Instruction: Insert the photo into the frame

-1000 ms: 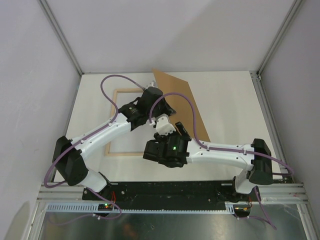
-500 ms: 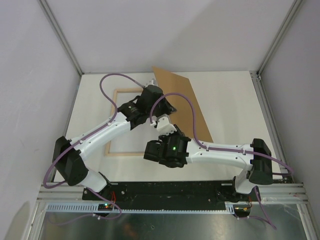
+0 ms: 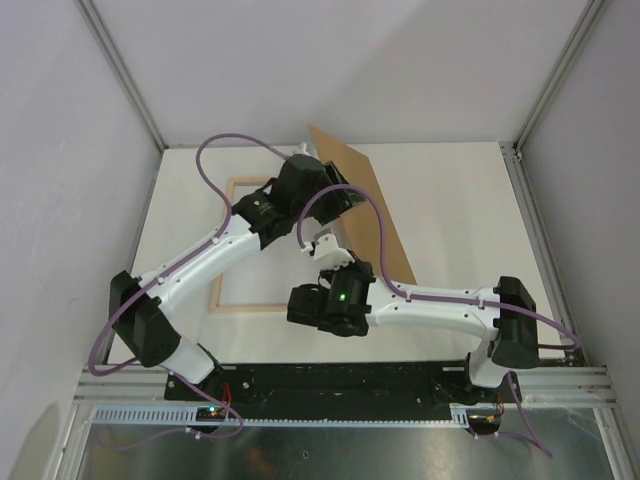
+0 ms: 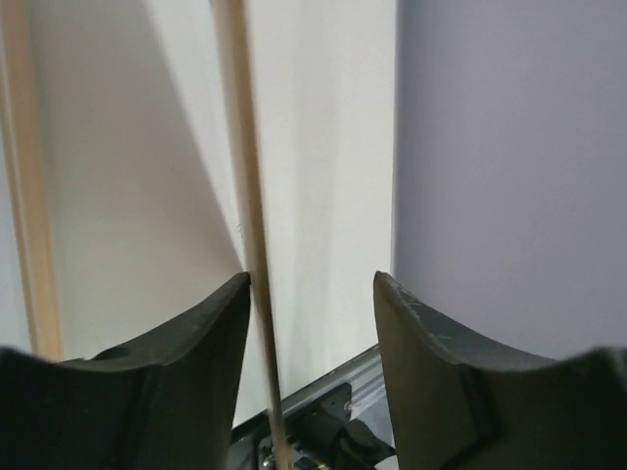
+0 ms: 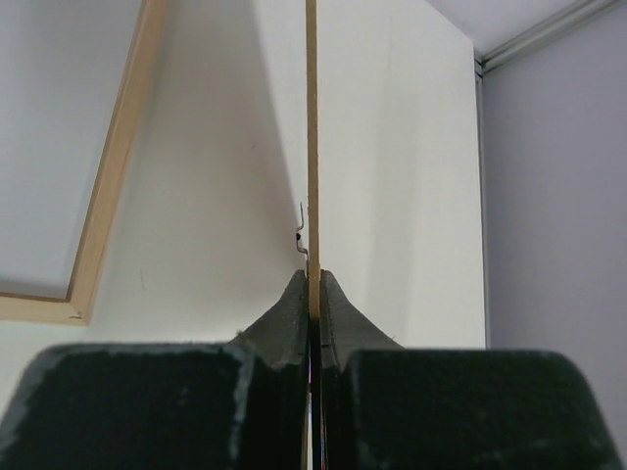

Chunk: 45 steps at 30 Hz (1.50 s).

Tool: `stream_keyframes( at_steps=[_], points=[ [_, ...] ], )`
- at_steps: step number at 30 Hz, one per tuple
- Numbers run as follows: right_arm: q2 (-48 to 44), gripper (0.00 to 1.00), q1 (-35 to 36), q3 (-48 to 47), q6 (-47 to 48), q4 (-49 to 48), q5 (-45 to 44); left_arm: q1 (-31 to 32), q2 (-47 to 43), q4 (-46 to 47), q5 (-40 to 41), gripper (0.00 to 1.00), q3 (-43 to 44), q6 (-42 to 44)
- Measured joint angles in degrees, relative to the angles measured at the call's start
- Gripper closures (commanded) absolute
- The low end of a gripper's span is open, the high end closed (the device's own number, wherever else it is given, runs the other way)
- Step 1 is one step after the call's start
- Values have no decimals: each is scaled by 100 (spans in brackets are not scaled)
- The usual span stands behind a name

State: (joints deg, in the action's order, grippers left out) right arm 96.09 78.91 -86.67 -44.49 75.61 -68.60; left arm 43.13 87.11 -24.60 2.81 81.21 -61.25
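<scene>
Top view: the frame (image 3: 237,183) lies flat on the table (image 3: 450,200), pale wood side up, just left of the board (image 3: 375,210). The board is a plain brown sheet raised off the table and tilted, its far corner reaching toward the back wall. The left arm reaches from the near left toward the board, and the left claw (image 3: 335,188) sits at the board's upper left edge. The right arm comes from the near right, and the right claw (image 3: 322,238) meets the board at its near left edge, below the left claw.

The left wrist view has a frame rail (image 4: 22,196) at the far left, well left of the board. The board (image 4: 245,147) shows edge-on as a thin tan line. The left claw (image 4: 312,284) stands open, its fingers (image 4: 196,343) apart, with the board's edge passing just beside the left fingertip. I cannot tell whether they touch.

The right wrist view shows a frame corner (image 5: 113,166) left of the board. The board (image 5: 313,117) runs straight up the middle, edge-on. The right claw (image 5: 313,279) is closed, its fingers (image 5: 284,323) pinching the board's edge.
</scene>
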Motion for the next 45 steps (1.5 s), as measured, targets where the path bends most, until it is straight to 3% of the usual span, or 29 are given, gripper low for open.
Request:
stream_keyframes(
  at_steps=[3, 6, 19, 24, 32, 38, 45],
  points=[
    [-2, 100, -2, -35, -55, 55, -74, -146, 7, 66, -122, 14, 278, 98],
    [-20, 100, -39, -42, -37, 72, -90, -361, 24, 160, -317, 3, 533, 240],
    [-920, 100, -640, 70, 1075, -590, 162, -1895, -52, 409, -907, 2, 960, 1034],
    [-1797, 100, -1388, 302, 1930, -1620, 1082, -3036, -501, 442, -874, 21, 518, 1196],
    [-2881, 100, -3250, 365, 2214, -2938, 3746, -5064, -509, 592, -688, 68, -664, 1362],
    [-2990, 100, -4409, 820, 1674, -3888, 5882, -5552, 409, 507, -468, 88, -1377, 1526],
    [-2997, 100, -5313, 2006, 717, -5224, 7952, -5549, 1117, 398, -188, 99, -1576, 1683]
  ],
)
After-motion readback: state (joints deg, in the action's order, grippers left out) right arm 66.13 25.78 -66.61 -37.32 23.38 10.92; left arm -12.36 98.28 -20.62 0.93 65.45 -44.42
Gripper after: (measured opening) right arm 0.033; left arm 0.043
